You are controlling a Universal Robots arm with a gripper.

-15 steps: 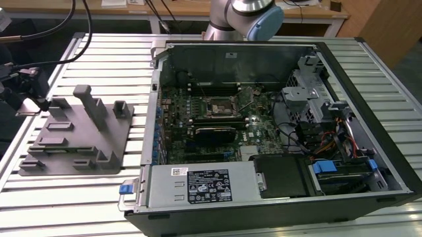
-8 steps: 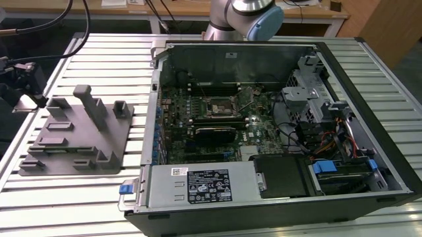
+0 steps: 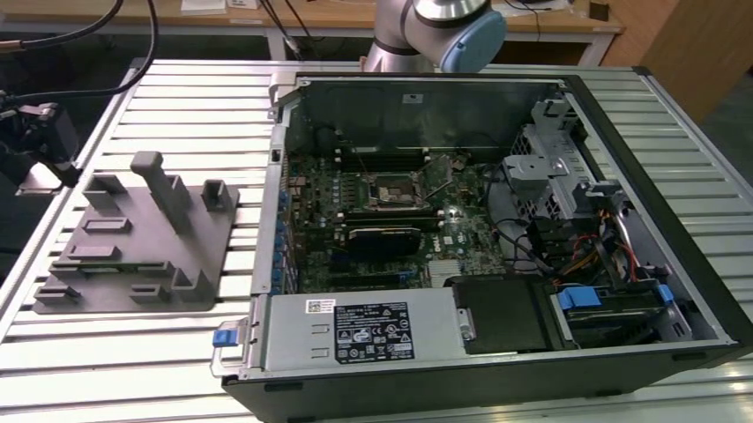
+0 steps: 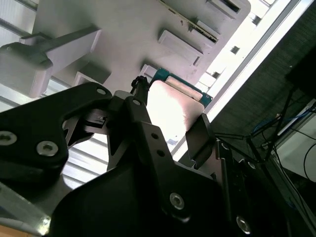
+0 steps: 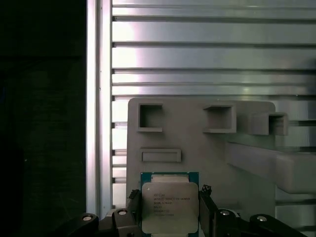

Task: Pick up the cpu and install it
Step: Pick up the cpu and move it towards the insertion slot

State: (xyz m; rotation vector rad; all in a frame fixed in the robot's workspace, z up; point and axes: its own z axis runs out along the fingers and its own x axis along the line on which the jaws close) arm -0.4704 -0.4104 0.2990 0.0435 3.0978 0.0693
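Note:
The cpu point(image 5: 169, 207), a small square chip with a pale silver top on a green board, sits between the two black fingers of my gripper point(image 5: 169, 203), which is shut on it from both sides. In the second wrist view the cpu point(image 4: 174, 107) glares white between the fingers point(image 4: 139, 106). In the exterior view the gripper point(image 3: 35, 132) hangs above the table at the far left, away from the open computer case point(image 3: 471, 115). The motherboard's square socket point(image 3: 392, 189) lies inside the case.
A grey fixture plate point(image 3: 130, 238) with upright posts lies on the slatted metal table point(image 3: 176, 97), below the cpu in both wrist views. The case holds a black heatsink block point(image 3: 383, 236), a power supply point(image 3: 359, 330), drive bays and cables.

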